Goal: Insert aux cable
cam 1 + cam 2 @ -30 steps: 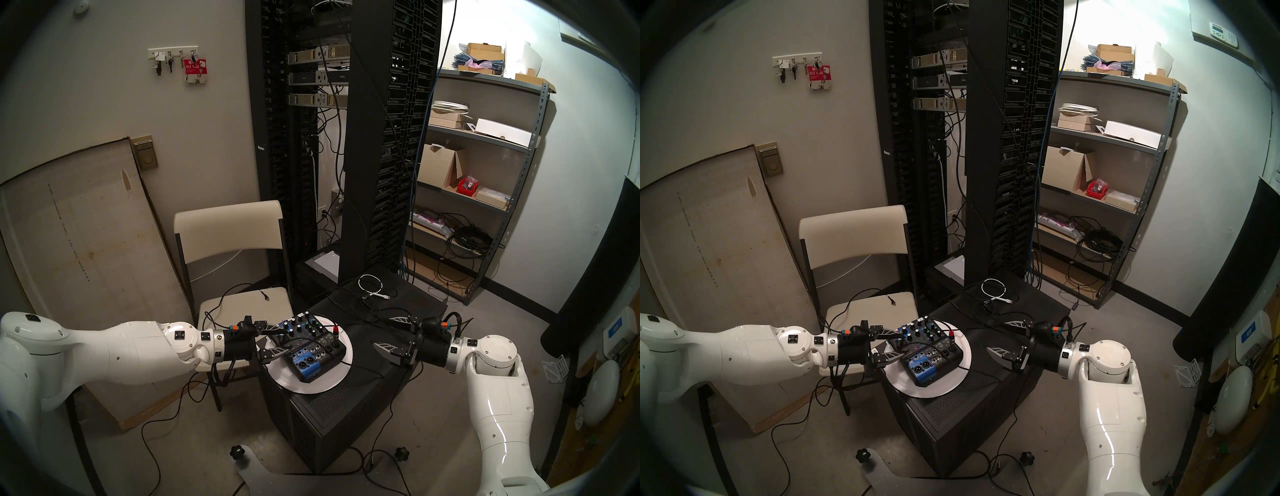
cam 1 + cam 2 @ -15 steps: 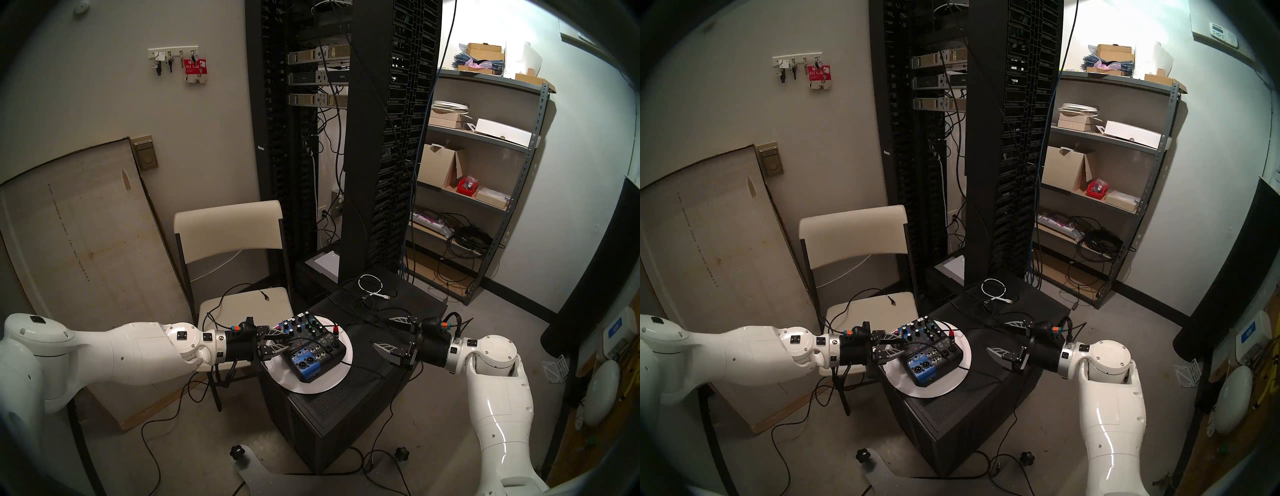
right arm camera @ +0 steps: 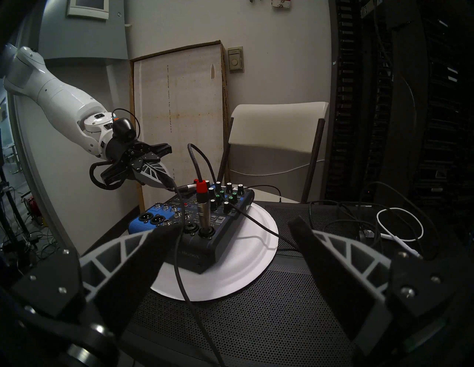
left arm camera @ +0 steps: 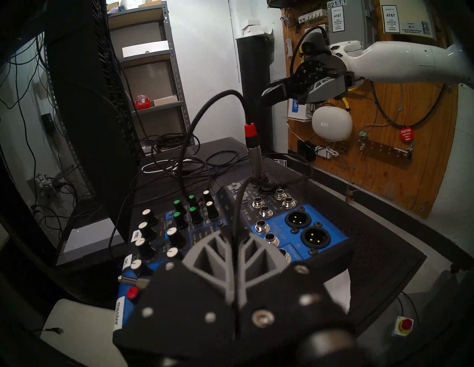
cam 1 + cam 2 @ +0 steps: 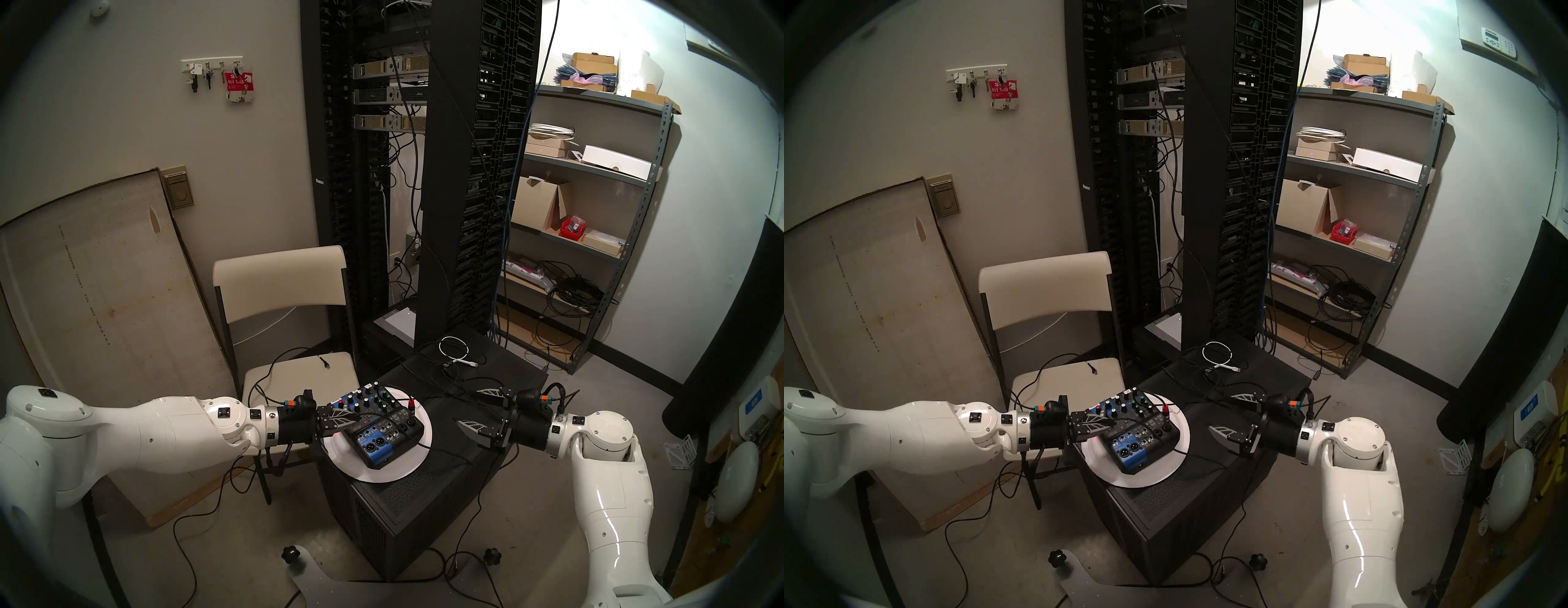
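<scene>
The aux cable's thin black cord (image 4: 237, 205) runs between the closed fingers of my left gripper (image 4: 234, 234). Its slim plug with a silvery tip (image 4: 133, 281) sticks out sideways, over the mixer's left end. The cord (image 3: 177, 243) trails across the mixer (image 5: 382, 429) toward my right side. The blue and black mixer sits on a white paper plate (image 5: 407, 467). My left gripper (image 5: 354, 418) hovers just above the mixer's left part. My right gripper (image 5: 466, 405) is open and empty, right of the plate.
A black cord with a red-banded plug (image 4: 250, 130) stands upright in a jack at the mixer's right end. A coiled white cable (image 5: 454, 348) and loose black cords lie on the black perforated cabinet (image 5: 445, 479). A folding chair (image 5: 297, 373) stands to the left, server racks (image 5: 424, 170) behind.
My left gripper's fingers have gone from wide open to shut on the thin black cord, and the gripper has edged a little toward the mixer. The right arm has not moved.
</scene>
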